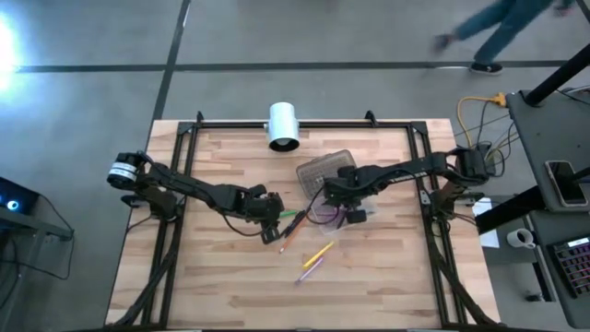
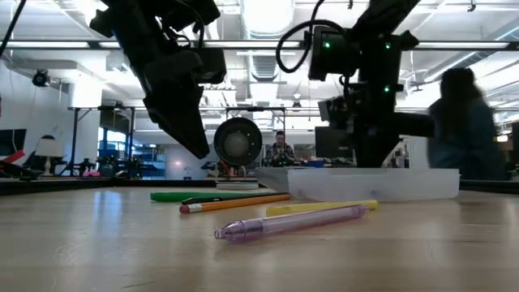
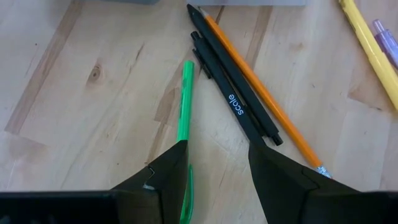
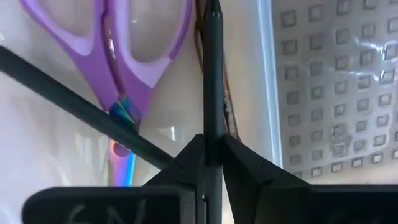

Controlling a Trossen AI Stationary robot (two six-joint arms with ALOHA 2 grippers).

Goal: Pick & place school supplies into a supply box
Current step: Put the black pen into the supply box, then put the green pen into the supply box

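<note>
Wooden plank table point(image 1: 230, 286) carries everything, with black rails along its sides. Two dark arms reach in from left and right and meet near its middle. Against the far rail lies a white cylinder point(image 1: 283, 125), its open end facing the near side. Just right of centre sits the small clear plastic supply box point(image 2: 381, 185), its grey lid with a raised square pattern point(image 1: 324, 170) folded open on the far side.

Above the box hangs the right gripper point(image 4: 212, 163); its fingers are pressed onto a slim dark pen point(image 4: 213, 81) that points forward over the inside of the box. Purple-handled scissors with iridescent blades point(image 4: 127, 62) lie in the box beside that pen.

Left of the box, the left gripper point(image 3: 214, 171) is low over the table with its fingers spread and nothing between them. A green pen point(image 3: 184, 112) runs up to its one finger, and a black pen with white lettering point(image 3: 233, 102) and an orange pencil point(image 3: 264, 99) lie roughly parallel close to the other.

Nearer the front edge, just in front of the box, a yellow pen point(image 2: 324, 208) and a translucent purple pen point(image 2: 288, 223) lie side by side.

A blurred person point(image 2: 462, 122) shows beyond the table.
</note>
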